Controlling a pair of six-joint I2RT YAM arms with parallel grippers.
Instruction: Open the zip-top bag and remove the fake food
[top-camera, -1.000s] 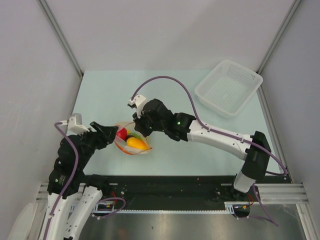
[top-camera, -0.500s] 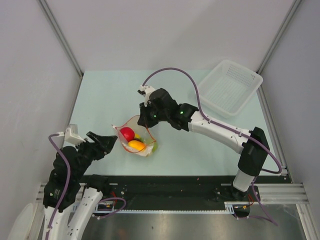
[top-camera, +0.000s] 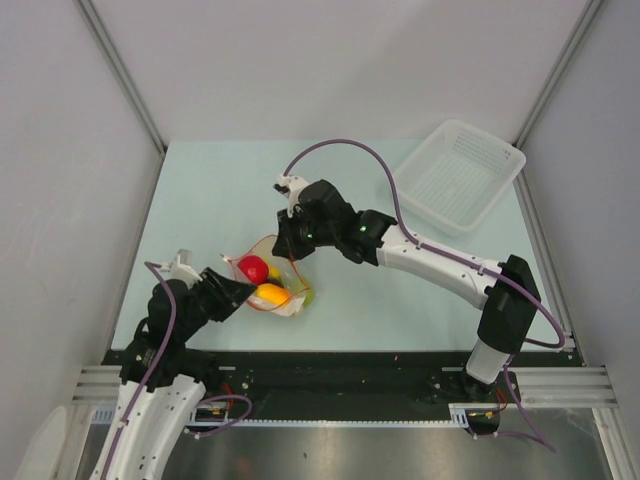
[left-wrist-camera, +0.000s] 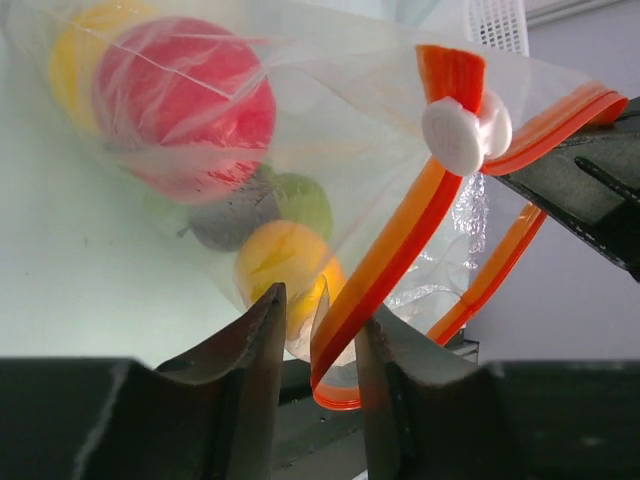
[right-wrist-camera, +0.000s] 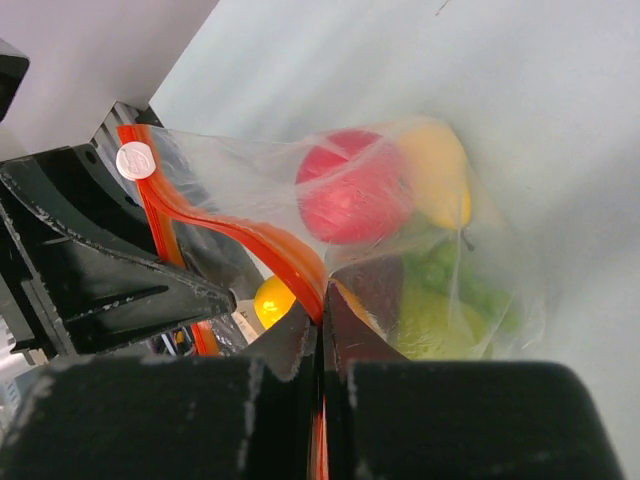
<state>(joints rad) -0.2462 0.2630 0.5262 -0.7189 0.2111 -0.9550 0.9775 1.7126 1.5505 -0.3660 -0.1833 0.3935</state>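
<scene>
The clear zip-top bag (top-camera: 285, 300) lies mid-table with its mouth open toward the left. Its orange-red zip strip (left-wrist-camera: 400, 240) carries a white slider (left-wrist-camera: 462, 130). Inside are a red apple (top-camera: 252, 268), an orange-yellow fruit (top-camera: 270, 294), a yellow pear (right-wrist-camera: 435, 175) and green fruit (right-wrist-camera: 430, 320). My right gripper (top-camera: 290, 252) is shut on the far side of the zip strip (right-wrist-camera: 290, 255) and holds it up. My left gripper (top-camera: 243, 291) is open, with the near zip strip between its fingers (left-wrist-camera: 262, 350), touching the right one.
A white mesh basket (top-camera: 458, 175) stands at the back right corner. The table's near edge and the black rail run just in front of the left gripper.
My left gripper left the bag, swung down and came back in at the near rim. My right gripper held the far rim, and the mouth opened wider.
</scene>
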